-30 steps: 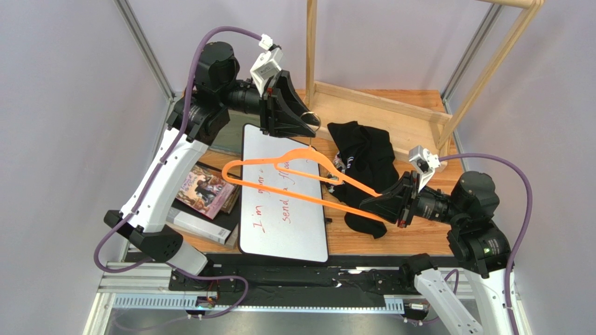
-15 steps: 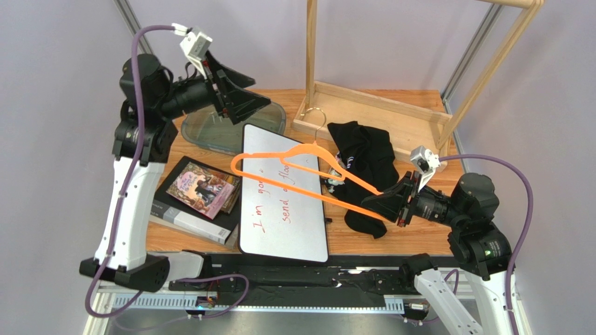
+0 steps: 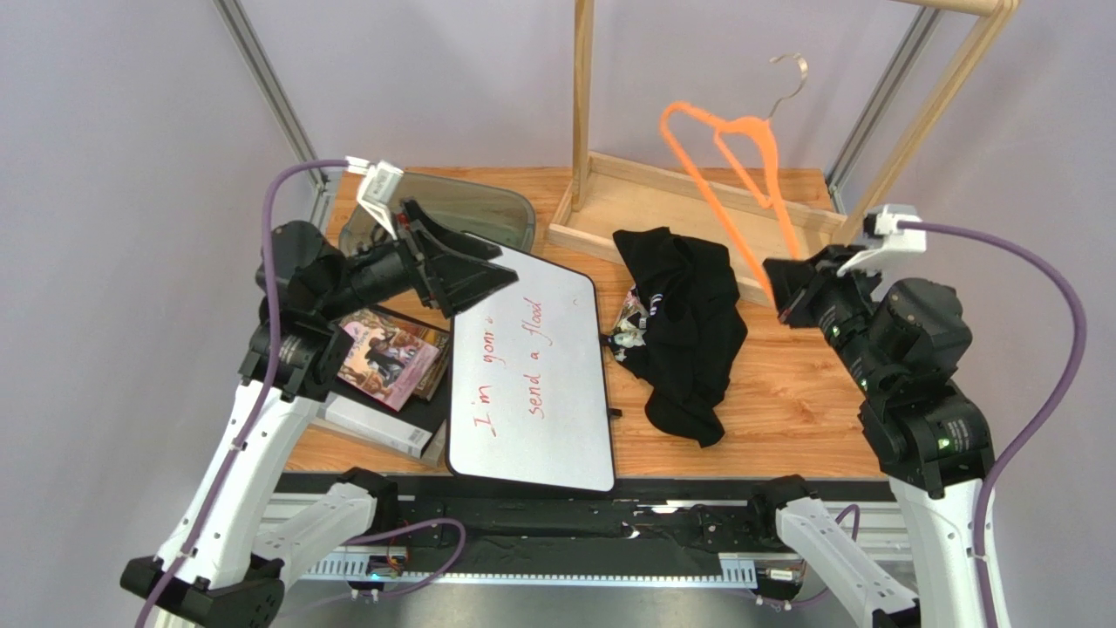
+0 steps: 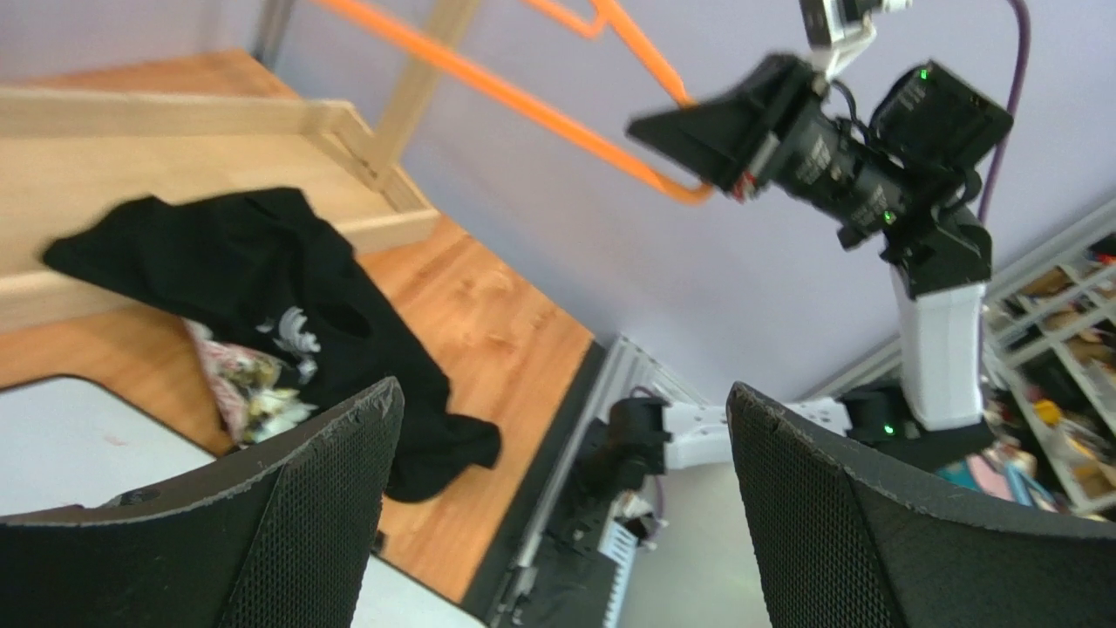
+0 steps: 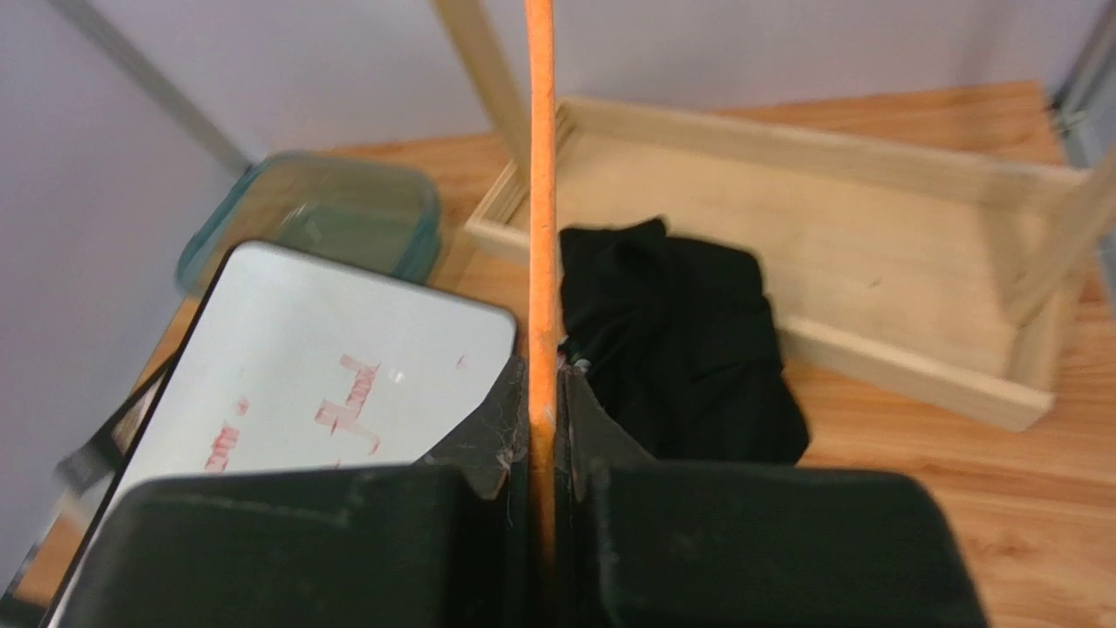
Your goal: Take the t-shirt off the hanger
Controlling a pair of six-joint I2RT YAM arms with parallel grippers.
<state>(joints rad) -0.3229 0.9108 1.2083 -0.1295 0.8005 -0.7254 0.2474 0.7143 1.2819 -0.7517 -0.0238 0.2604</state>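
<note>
The black t-shirt (image 3: pixel 681 327) lies crumpled on the table, off the hanger; it also shows in the wrist views (image 4: pixel 262 301) (image 5: pixel 668 340). The bare orange hanger (image 3: pixel 734 157) stands up in the air at the back right, with its metal hook (image 3: pixel 786 76) at the top. My right gripper (image 3: pixel 790 281) is shut on the hanger's lower bar, which runs straight up between the jaws (image 5: pixel 540 380). My left gripper (image 3: pixel 504 266) hovers open and empty over the whiteboard's far left corner, well left of the shirt (image 4: pixel 563 393).
A whiteboard (image 3: pixel 531 373) with red writing lies mid-table. Books (image 3: pixel 380 360) are stacked to its left and a glass dish (image 3: pixel 459 203) sits behind them. The wooden rack's base tray (image 3: pixel 707 196) and posts (image 3: pixel 580 79) stand at the back.
The left gripper let go of the hanger's hook, opened wide and drew back left. The right arm swung the hanger off the whiteboard and up to the back right.
</note>
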